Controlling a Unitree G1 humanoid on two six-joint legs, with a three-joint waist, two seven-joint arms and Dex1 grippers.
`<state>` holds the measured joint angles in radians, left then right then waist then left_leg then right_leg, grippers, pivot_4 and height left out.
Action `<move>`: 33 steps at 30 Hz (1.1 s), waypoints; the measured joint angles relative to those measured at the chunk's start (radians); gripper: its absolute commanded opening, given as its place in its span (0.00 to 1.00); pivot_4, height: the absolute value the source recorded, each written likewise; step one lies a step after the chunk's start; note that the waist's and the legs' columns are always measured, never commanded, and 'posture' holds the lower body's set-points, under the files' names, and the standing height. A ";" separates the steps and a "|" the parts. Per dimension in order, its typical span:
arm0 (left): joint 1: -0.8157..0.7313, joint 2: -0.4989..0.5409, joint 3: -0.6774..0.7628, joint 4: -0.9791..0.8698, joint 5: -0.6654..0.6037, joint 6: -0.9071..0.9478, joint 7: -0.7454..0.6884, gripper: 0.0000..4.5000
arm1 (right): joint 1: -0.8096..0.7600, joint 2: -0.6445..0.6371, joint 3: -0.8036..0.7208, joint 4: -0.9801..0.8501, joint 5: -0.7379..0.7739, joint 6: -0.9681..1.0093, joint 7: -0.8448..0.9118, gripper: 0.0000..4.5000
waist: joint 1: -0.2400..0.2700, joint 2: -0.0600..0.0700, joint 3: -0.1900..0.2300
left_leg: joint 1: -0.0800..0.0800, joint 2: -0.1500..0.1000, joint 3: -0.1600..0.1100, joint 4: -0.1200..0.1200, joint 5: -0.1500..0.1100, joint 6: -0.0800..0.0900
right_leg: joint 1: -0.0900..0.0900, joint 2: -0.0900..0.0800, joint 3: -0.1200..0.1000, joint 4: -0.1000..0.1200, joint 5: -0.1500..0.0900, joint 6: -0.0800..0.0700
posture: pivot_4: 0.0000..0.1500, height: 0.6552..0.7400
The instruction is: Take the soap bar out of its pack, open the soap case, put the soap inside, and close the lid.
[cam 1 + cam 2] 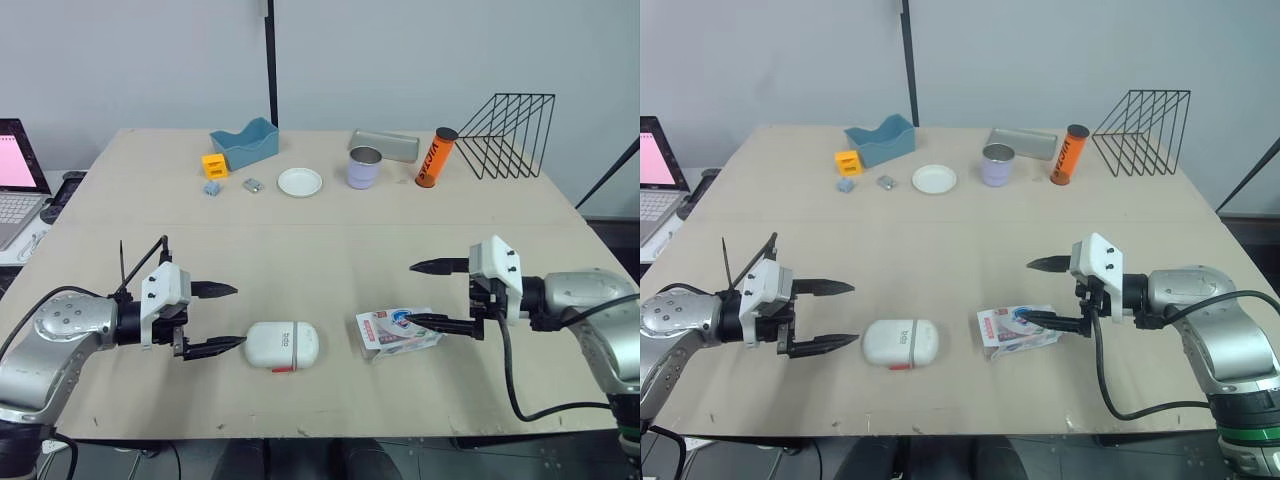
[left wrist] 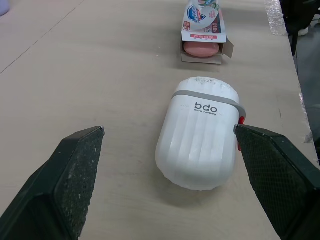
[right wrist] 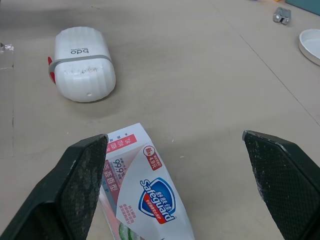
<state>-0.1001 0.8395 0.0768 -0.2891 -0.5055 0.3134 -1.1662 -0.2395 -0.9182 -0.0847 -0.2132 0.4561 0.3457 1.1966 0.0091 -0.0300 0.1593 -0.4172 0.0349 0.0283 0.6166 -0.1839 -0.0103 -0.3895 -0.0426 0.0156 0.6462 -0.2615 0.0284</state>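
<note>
A white ribbed soap case [image 1: 281,345] with a grey band and red clasp lies shut near the table's front edge. Just left of it my left gripper [image 1: 222,316] stands open, its fingers [image 2: 75,170] pointing at the case without touching. To the right lies the white soap pack [image 1: 397,331], its end flap open toward the case, with the pink soap bar [image 2: 201,49] showing inside. My right gripper [image 1: 428,295] is open at the pack's right end, one finger above the table and the lower fingertip well above the pack.
Along the table's far side stand a blue tray [image 1: 244,143], a yellow block [image 1: 214,165], a white dish [image 1: 300,182], a lilac cup [image 1: 364,167], a grey tray [image 1: 385,145], an orange tube [image 1: 435,157] and a black wire rack [image 1: 510,134]. A laptop [image 1: 15,180] sits far left.
</note>
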 measured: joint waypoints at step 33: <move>-0.015 0.000 -0.034 0.002 0.009 -0.037 -0.086 0.98 | 0.065 -0.087 -0.082 0.009 0.007 -0.005 0.049 1.00 | 0.000 0.000 -0.001 | 0.000 0.001 0.000 0.001 0.000 0.000 | 0.000 0.001 0.000 0.000 0.000 0.000 | 1.00 0.99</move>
<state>-0.1149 0.8395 0.0429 -0.2869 -0.4969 0.2766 -1.2523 -0.1750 -1.0056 -0.1671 -0.2044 0.4635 0.3405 1.2452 0.0092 -0.0298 0.1588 -0.4171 0.0357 0.0285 0.6174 -0.1839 -0.0102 -0.3891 -0.0411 0.0160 0.6464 -0.2612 0.0288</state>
